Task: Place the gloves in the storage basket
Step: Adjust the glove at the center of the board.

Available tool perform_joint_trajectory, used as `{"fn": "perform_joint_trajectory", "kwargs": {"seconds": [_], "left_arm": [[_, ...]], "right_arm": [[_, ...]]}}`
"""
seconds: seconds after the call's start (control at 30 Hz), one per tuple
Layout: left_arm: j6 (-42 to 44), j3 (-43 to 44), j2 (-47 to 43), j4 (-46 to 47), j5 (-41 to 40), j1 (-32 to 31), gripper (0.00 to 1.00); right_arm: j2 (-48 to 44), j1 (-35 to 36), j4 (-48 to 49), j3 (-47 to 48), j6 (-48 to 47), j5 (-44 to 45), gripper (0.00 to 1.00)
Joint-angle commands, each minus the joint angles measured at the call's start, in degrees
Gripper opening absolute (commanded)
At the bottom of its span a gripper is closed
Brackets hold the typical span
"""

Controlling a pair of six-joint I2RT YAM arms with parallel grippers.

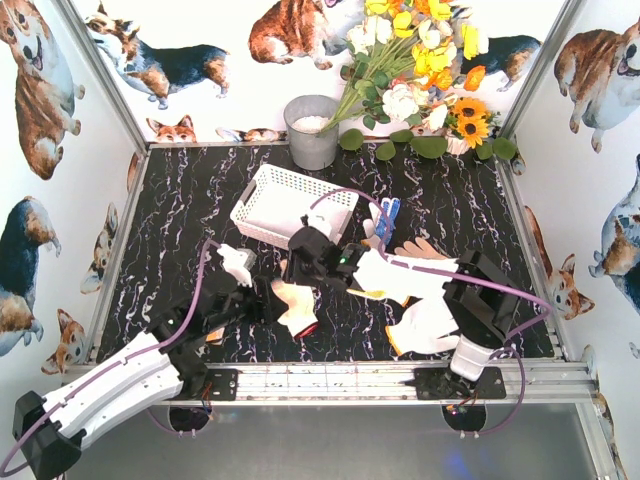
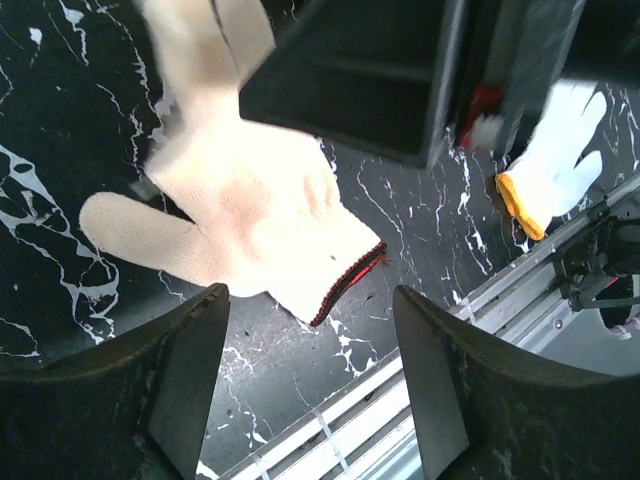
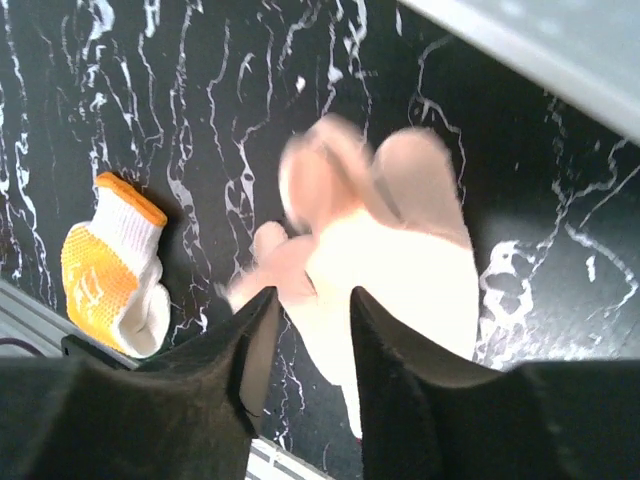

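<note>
A cream glove with a red cuff (image 1: pixel 297 310) (image 2: pixel 250 220) lies on the black marble table, below and between my two grippers. My left gripper (image 1: pixel 268 303) (image 2: pixel 308 295) is open just short of its cuff, with nothing between the fingers. My right gripper (image 1: pixel 300 262) (image 3: pixel 312 295) hovers above the same glove (image 3: pixel 400 270), which looks blurred there; its jaws stand apart with the glove below them. The white storage basket (image 1: pixel 285 180) sits behind. A white glove with an orange cuff (image 1: pixel 430 325) (image 2: pixel 550 170) and a blue-palmed glove (image 1: pixel 388 215) lie to the right.
A grey metal bucket (image 1: pixel 312 130) and a bunch of flowers (image 1: pixel 420 60) stand at the back. The aluminium rail (image 1: pixel 330 380) runs along the near edge. A white glove with a yellow palm (image 3: pixel 110 265) lies near that rail. Purple cables trail from both arms.
</note>
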Motion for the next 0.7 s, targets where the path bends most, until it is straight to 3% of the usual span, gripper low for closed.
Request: {"fn": "perform_joint_trajectory", "kwargs": {"seconds": [0.0,0.13,0.47,0.67], "left_arm": [[0.27,0.63,1.47,1.41,1.73,-0.16,0.61],[-0.05,-0.54,3.42,4.18,2.69,-0.16,0.62],[-3.38,-1.12,8.05,7.04,-3.73,-0.19,0.6],[-2.16,0.52,14.31,7.11,-5.26,0.46,0.55]], "right_arm": [[-2.25,-1.07,1.66,5.49,-4.65,-1.48,0.44],[-5.73,-1.52,1.29,4.61,-4.35,-1.57,0.56],[-20.6,-2.04,3.15,-16.99,6.15,-5.18,0.54],[-20.42,-1.25,10.22,-24.89,10.73,-10.97,0.54]]}}
